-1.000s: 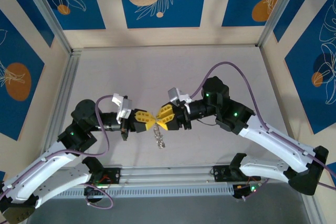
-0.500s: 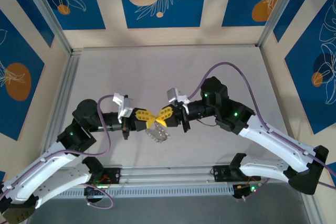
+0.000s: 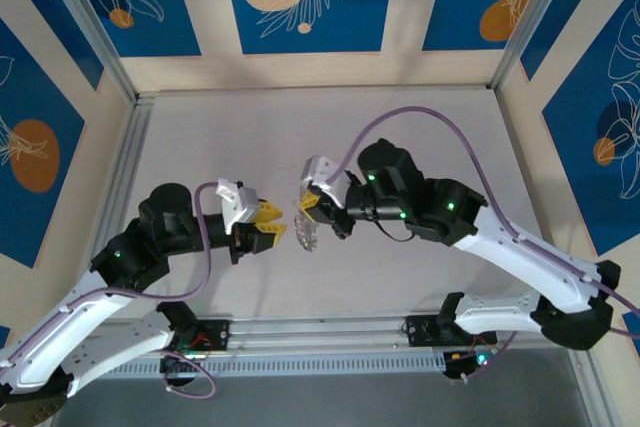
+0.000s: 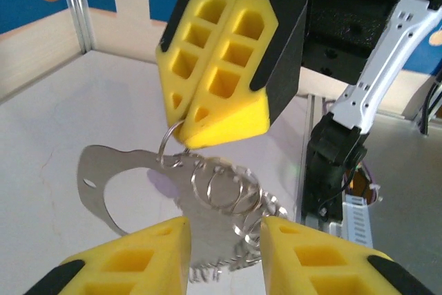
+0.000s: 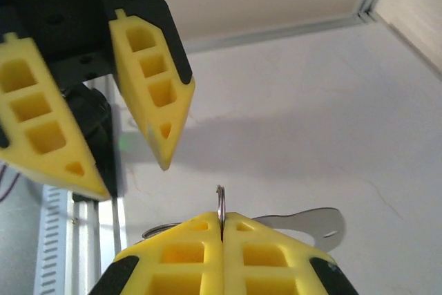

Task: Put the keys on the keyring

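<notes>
My right gripper [image 5: 222,217] is shut on the thin silver keyring [image 5: 220,202], which stands edge-on above its yellow fingertips. In the left wrist view the same right gripper [image 4: 188,135] pinches the keyring [image 4: 168,144] from above. Below it hang the keys [image 4: 103,177], with a flat silvery plate among them, and a tangle of wire loops [image 4: 228,186]. My left gripper [image 4: 223,224] is open, and the hanging bunch sits in front of its gap, not gripped. From above, the left gripper [image 3: 274,222] lies just left of the bunch [image 3: 308,232] held by the right gripper [image 3: 311,205].
The white table [image 3: 330,137] has a metal rail [image 3: 320,332] along its near edge and walls on three sides. A purple cable [image 3: 400,117] arches over the right arm. Both grippers meet near the table's middle front.
My left gripper has opened, let go of the bunch and drawn back to the left. The right gripper has shut on the ring and carried the bunch farther from the rail.
</notes>
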`<state>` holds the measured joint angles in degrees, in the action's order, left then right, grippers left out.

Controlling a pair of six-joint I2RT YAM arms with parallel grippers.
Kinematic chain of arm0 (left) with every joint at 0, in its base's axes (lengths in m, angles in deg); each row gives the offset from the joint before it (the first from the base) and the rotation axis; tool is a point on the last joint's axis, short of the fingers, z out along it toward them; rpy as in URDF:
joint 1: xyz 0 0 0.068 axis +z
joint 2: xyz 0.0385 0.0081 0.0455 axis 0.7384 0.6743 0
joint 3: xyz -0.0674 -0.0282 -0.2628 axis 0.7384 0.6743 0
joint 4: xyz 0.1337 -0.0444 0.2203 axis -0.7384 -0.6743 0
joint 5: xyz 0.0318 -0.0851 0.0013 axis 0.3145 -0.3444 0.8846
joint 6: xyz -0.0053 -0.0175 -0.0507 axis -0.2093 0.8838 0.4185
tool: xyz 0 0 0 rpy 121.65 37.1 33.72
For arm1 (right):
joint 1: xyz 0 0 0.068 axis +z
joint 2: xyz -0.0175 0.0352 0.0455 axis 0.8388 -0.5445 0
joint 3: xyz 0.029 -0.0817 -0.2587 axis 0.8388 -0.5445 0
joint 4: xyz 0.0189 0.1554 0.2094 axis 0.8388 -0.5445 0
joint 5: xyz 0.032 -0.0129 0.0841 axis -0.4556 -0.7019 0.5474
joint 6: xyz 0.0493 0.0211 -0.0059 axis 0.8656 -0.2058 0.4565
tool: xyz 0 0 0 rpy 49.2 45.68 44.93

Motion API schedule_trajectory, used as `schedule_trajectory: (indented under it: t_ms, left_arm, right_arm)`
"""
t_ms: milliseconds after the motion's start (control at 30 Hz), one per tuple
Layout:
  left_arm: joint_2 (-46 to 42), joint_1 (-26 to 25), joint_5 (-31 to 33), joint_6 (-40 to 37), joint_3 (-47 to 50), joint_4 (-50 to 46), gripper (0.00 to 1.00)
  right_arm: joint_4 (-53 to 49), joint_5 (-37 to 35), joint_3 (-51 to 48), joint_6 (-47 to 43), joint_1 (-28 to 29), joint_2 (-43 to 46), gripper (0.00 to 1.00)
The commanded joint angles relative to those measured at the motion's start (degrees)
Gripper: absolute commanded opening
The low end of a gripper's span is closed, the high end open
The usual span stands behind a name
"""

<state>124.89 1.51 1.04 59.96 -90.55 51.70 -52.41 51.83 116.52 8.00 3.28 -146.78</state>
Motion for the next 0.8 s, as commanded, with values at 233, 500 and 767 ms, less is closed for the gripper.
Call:
schedule_trajectory:
  t_ms: [233, 500, 767]
  left_arm:
    - [-2.73, -0.17, 0.36, -3.31, 0.08, -0.66, 0.31]
    - [-2.82, -0.15, -2.63, -3.23, -0.61, -0.98, 0.31]
    - [-1.81, -0.15, -7.34, -2.88, -1.50, 0.24, 0.29]
  right_arm:
    - [-18.14, -8.31, 13.99, -1.08, 5.66, -8.49, 0.00]
    - [-19.16, 0.18, 16.79, -1.84, 7.53, -7.63, 0.00]
    - [-21.22, 2.84, 18.96, -2.73, 9.22, -8.41, 0.00]
